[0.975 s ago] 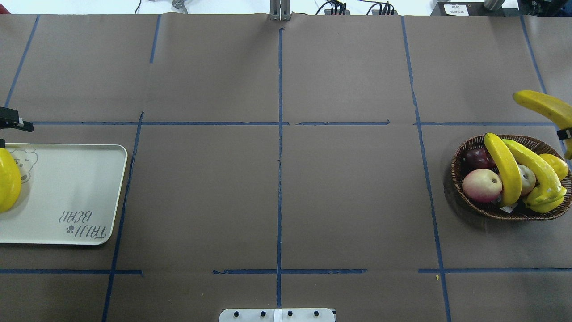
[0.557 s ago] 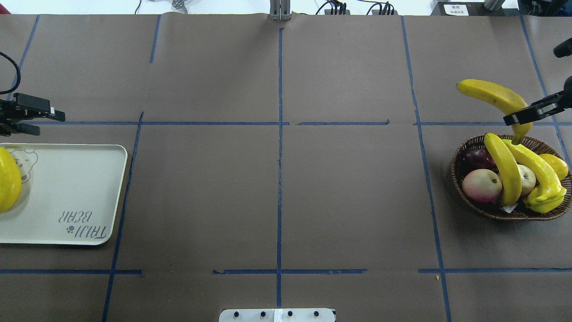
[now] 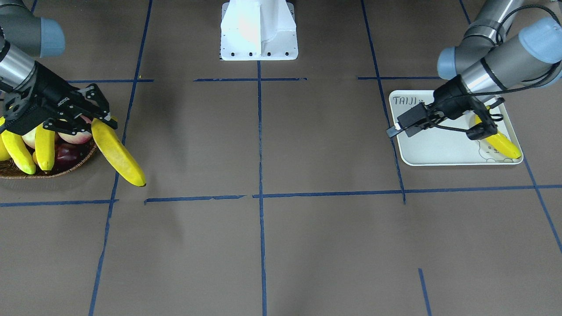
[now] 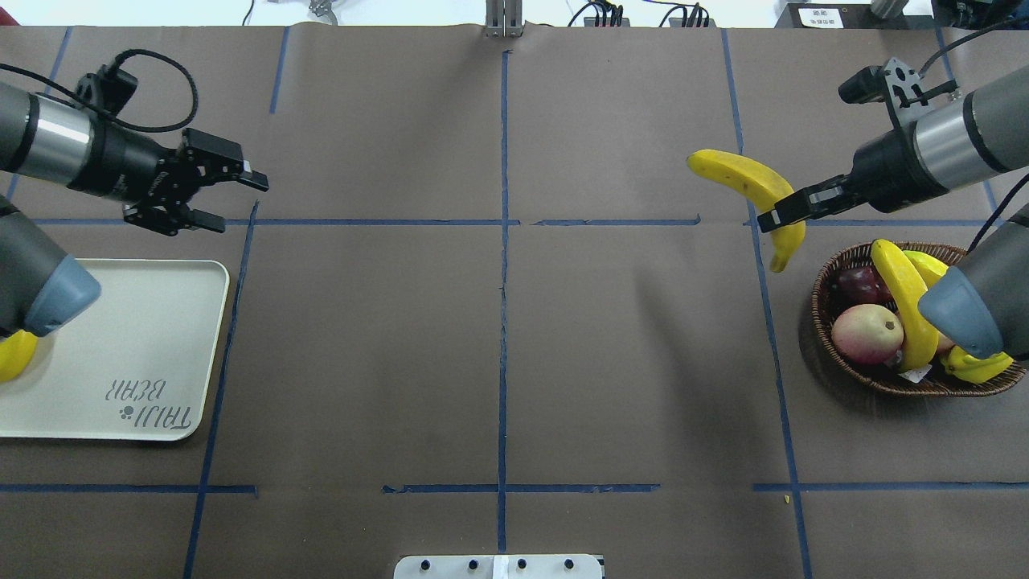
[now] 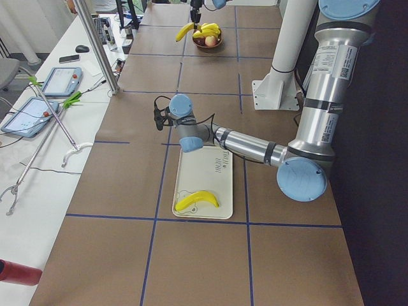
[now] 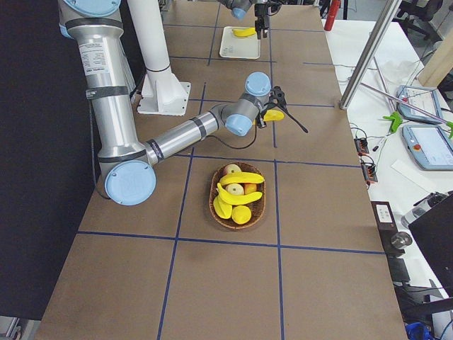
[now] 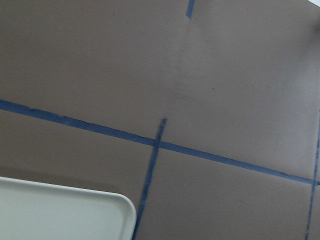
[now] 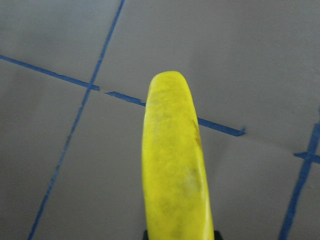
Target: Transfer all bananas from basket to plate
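My right gripper [image 4: 784, 213] is shut on a yellow banana [image 4: 744, 183], held in the air just left of the basket [image 4: 821, 310]; the same banana [image 8: 175, 165] fills the right wrist view. Two more bananas [image 4: 904, 293] lie in the wicker basket [image 3: 52, 171], partly hidden by my right arm's elbow. One banana [image 3: 500, 142] rests at the end of the plate [image 4: 145, 338], mostly covered by my left elbow in the overhead view. My left gripper [image 4: 235, 201] is open and holds nothing, above the table beyond the plate's right corner.
A pink-cream fruit [image 4: 867, 334] and a dark red fruit [image 4: 856, 281] share the basket. The robot's white base [image 3: 258, 30] stands at the near middle edge. Blue tape lines grid the brown table. The left wrist view shows a plate corner [image 7: 65, 215].
My right gripper has carried the banana leftward, from over the basket's right side to past its left rim. My left gripper has moved right, away from the plate, still open.
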Controlling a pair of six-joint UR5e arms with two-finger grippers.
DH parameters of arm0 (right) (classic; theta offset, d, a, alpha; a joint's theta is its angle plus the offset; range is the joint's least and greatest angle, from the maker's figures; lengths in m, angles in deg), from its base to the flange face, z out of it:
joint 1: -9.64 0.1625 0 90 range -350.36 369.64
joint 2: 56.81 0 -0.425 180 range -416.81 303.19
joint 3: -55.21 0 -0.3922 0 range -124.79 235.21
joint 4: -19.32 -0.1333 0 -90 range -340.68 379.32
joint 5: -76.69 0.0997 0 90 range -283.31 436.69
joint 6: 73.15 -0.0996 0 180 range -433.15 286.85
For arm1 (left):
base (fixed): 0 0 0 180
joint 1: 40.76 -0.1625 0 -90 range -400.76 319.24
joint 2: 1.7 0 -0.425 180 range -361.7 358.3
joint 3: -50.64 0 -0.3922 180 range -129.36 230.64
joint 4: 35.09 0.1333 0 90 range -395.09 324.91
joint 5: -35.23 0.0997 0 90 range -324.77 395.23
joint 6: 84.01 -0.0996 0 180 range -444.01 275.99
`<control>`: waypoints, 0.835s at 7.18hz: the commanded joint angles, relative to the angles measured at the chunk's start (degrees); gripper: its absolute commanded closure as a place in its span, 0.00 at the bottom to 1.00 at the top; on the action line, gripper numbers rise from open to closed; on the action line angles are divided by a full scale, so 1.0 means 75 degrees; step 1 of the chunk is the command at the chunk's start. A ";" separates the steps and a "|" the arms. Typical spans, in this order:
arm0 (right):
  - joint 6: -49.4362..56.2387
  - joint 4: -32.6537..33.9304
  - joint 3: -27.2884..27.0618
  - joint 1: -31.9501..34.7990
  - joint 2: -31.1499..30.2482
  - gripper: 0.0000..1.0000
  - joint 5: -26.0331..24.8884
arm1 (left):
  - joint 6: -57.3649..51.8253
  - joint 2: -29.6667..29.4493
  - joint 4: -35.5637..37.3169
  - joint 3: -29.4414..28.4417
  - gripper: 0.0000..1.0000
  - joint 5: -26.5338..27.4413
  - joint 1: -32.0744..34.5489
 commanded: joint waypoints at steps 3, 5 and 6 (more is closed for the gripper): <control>-0.2933 -0.0527 0.0004 -0.2159 0.1624 0.98 -0.2570 | 0.3344 -0.1428 0.0097 -0.0059 0.00 0.1614 -0.1119; -0.3544 -0.0434 0.0004 -0.3030 0.2059 0.99 -0.3781 | 0.4797 -0.2073 0.0121 -0.0164 0.00 0.2690 -0.1505; -0.3546 -0.0352 0.0027 -0.3300 0.2223 0.99 -0.4169 | 0.4838 -0.2192 0.0132 -0.0165 0.00 0.2928 -0.1832</control>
